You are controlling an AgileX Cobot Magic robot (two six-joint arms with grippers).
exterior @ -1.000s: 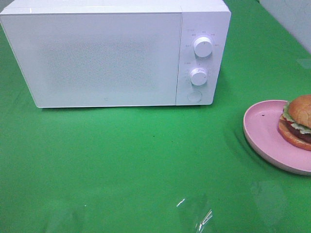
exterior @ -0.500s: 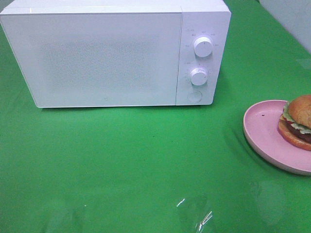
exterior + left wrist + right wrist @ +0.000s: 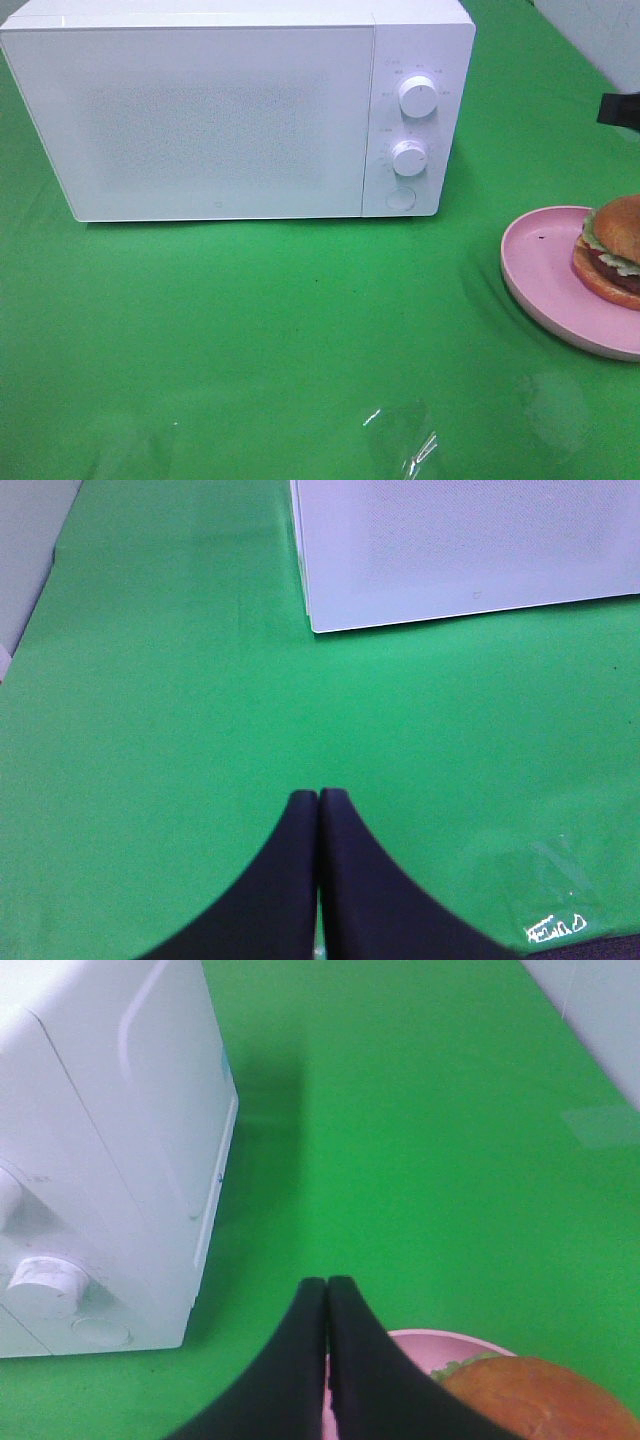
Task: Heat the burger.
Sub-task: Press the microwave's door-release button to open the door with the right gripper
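Burger [image 3: 612, 250] on pink plate [image 3: 540, 270], 3 o'clock edge of worktop [image 3: 300, 330] — within right arm's reach. Microwave [image 3: 200, 120] at 11 o'clock, door shut — opening likely comes first. Right claw [image 3: 327, 1285] pressed together, empty, near plate. Left claw [image 3: 318, 798] pressed together, empty.

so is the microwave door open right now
No, the microwave door sits flush and shut across its front, and the burger is outside on the pink plate.

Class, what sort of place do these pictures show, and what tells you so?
Probably a staged tabletop kitchen set-up: a white microwave, a burger on a pink plate, all on a plain green cloth.
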